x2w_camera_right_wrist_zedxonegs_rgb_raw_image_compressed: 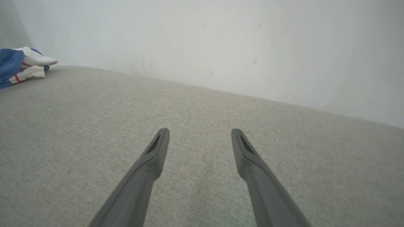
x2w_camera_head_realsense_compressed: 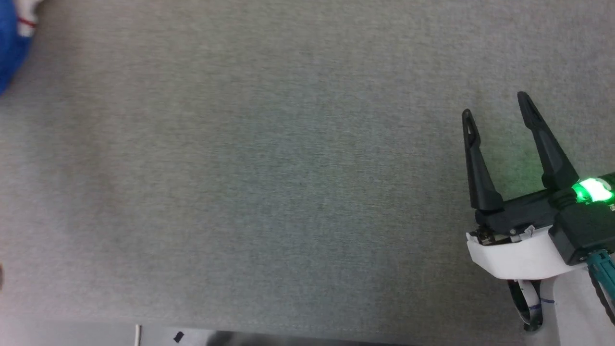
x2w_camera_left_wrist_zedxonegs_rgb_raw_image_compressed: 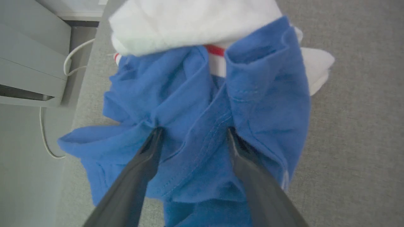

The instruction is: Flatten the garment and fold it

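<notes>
Left wrist view: the garment was seen bunched in a heap, not flattened. The blue body was nearest the camera, and the white sleeve cloth and a bit of red trim were piled at the far end. Its long axis was judged to run roughly straight away along the fingers. The print could not be made out.

The left gripper was found right at the heap, with its fingers spread wide and the tips touching blue folds. A ridge of hemmed cloth lay between them, and nothing was pinched yet. The heap was set on the grey fabric surface close to its edge, with a pale cabinet and a white cable just past that edge.

In the head view only a blue-and-white scrap of the shirt was caught at the top left corner. The right gripper was held at the lower right, well apart from it, with bare surface between. Its fingers were also spread wide and nothing was held. From the right wrist view the heap was placed far off to the left, by the wall.

The left arm was therefore judged much the nearer. The coming move was taken to turn on this — a grasp by the left side, with a long reach to the left needed from the right side before any spreading could be done.
</notes>
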{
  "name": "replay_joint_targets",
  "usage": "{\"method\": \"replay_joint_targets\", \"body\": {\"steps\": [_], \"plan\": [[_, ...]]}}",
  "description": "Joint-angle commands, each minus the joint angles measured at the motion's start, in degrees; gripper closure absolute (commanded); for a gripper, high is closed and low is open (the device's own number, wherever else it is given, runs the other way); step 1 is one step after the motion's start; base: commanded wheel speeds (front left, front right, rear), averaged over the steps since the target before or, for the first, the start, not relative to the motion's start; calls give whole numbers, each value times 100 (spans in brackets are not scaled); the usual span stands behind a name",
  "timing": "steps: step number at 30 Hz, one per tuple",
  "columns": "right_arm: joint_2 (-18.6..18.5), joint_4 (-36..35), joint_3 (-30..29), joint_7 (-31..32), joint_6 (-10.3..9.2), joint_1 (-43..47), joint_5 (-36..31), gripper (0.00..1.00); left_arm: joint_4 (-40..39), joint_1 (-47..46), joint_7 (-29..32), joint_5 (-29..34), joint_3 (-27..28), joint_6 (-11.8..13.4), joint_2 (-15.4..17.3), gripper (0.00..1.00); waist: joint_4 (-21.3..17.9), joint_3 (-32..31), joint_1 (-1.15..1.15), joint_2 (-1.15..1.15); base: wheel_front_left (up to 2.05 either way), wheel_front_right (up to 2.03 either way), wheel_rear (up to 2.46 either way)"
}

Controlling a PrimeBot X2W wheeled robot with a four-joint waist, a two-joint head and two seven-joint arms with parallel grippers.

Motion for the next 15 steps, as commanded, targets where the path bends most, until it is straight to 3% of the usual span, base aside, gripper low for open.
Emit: {"method": "replay_joint_targets", "body": {"steps": [1, 6, 7, 8, 9, 15], "plan": [[-3, -54, -35, -27, -12, -114, 50, 0, 166, 4, 208, -263, -83, -43, 41, 0, -401, 411, -1, 0, 0, 0, 0], [-3, -77, -101, -27, -12, -135, 62, 0, 326, 234, 796, -870, -323, -43, 89, 0, -370, 431, -1, 0, 0, 0, 0], [-3, -71, -114, -27, -12, -142, 69, 0, 324, 290, 932, -1019, -355, -43, 78, 52, -354, 420, -1, 0, 0, 0, 0], [-3, -71, -114, -27, -12, -142, 69, 0, 324, 290, 932, -1019, -355, -43, 78, 52, -354, 420, -1, 0, 0, 0, 0], [-3, -61, -125, -27, -12, -150, 75, 0, 302, 335, 1023, -1158, -373, -43, 72, 100, -334, 404, -1, 0, 0, 0, 0], [-3, 8, -80, -27, -12, -177, 53, 0, 400, 367, 563, -1651, -34, -37, 53, 100, -260, 148, -1, 0, 0, 0, 0]]}}
